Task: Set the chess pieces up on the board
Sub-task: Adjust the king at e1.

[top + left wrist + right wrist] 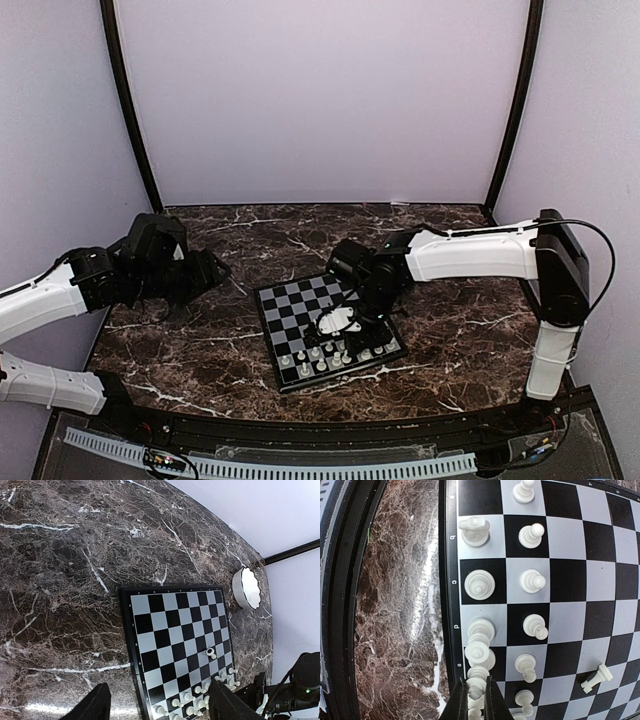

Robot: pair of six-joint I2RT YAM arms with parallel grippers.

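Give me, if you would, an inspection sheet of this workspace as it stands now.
Surface: dark veined marble tabletop, no spills seen.
Job's things: board lies flat. The chess pieces stand in two rows along its near edge. One tipped piece lies on its side further in.
Clutter: a white scalloped bowl sits on the table past the board's corner.
Grippers: left gripper is open and empty above the table beside the board. Right gripper is closed on an edge-row piece.
Cables: a black cable loops off the right arm, clear of the board.
Surroundings: pale walls and black corner posts.
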